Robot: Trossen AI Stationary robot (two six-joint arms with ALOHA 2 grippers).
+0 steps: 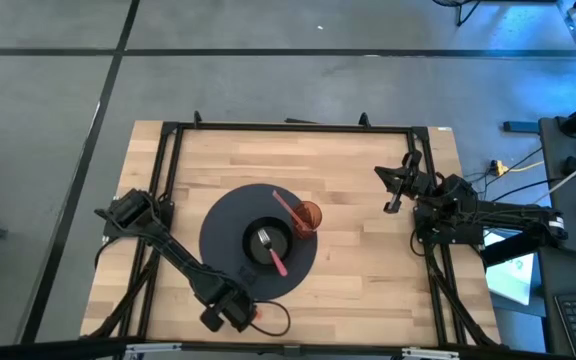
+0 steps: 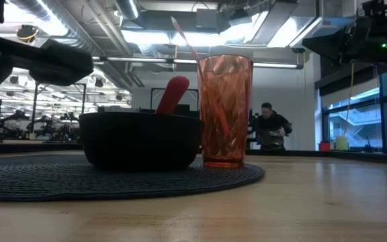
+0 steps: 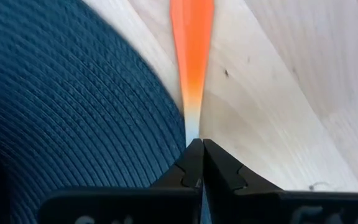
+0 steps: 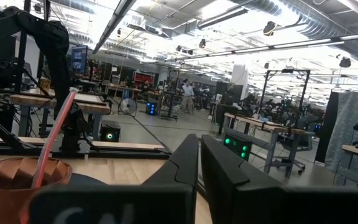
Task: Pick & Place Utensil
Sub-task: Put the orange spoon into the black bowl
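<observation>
A: What sits closest to the lens?

B: In the left wrist view, the left gripper (image 3: 195, 149), its fingers pinched together just above the thin tip of an orange utensil (image 3: 191, 43). That utensil lies flat on the wooden table (image 1: 368, 270), just beside the edge of the dark woven placemat (image 1: 230, 215), at the table's near edge.

A: What else stands around it?

B: On the placemat rests a black bowl (image 1: 268, 242), and touching the bowl's far-right side stands a ribbed orange cup (image 1: 308, 217). Both are well apart from the left gripper (image 1: 236, 312). From the low view the bowl (image 2: 140, 140) and cup (image 2: 224, 111) stand side by side, blocking much of the room behind.

A: And their contents?

B: The bowl holds a fork with a pink-red handle (image 1: 272, 252), the handle leaning out over the rim toward the near edge. The cup holds a pink straw-like stick (image 1: 288, 207), tilted toward the far left.

A: The other arm?

B: The right gripper (image 1: 398, 185) waits above the table's right part, fingers clenched together on nothing. A person (image 2: 271, 126) shows in the room beyond.
</observation>
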